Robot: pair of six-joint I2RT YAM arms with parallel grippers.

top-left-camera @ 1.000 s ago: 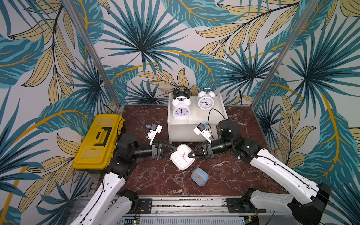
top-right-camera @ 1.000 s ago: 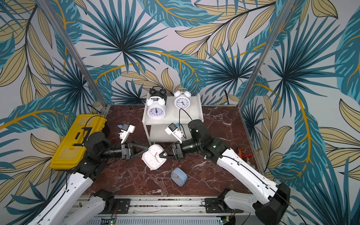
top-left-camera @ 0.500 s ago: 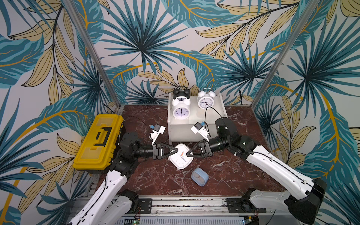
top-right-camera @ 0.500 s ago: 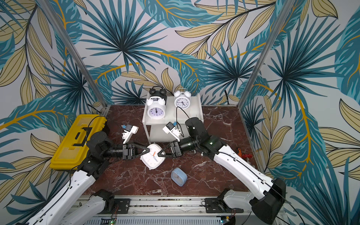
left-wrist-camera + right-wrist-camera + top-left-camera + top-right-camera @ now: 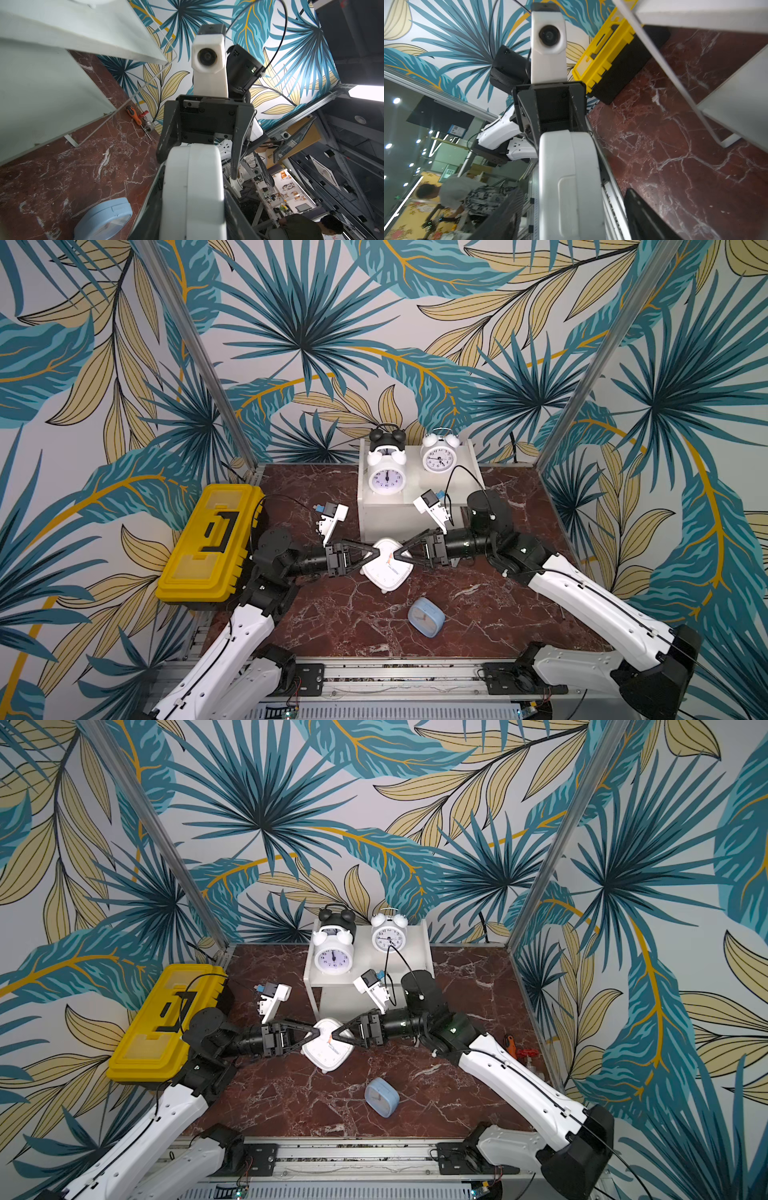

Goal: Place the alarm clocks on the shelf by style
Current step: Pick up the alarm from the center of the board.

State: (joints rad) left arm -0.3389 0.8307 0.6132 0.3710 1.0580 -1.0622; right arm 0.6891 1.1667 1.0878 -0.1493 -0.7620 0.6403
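A white rounded-square alarm clock (image 5: 388,574) (image 5: 328,1050) hangs tilted in front of the shelf (image 5: 465,489) between both arms. My left gripper (image 5: 371,558) (image 5: 192,207) is shut on its left edge. My right gripper (image 5: 398,556) (image 5: 573,218) straddles the opposite edge with its fingers (image 5: 643,218) spread clear of the casing. A light blue square clock (image 5: 426,617) (image 5: 104,220) lies on the table nearer the front. On the shelf's top board stand a black twin-bell clock (image 5: 387,438) and two white twin-bell clocks (image 5: 386,477) (image 5: 439,454).
A yellow toolbox (image 5: 208,543) lies at the left edge of the dark red marble table (image 5: 332,614). An orange-handled screwdriver (image 5: 509,1042) and a small metal part lie by the right wall. The shelf's thin legs (image 5: 124,104) stand just behind the held clock.
The left gripper has closed on the white square clock, and the right gripper, which was gripping it, has opened. Both arms and the clock shifted slightly toward the shelf.
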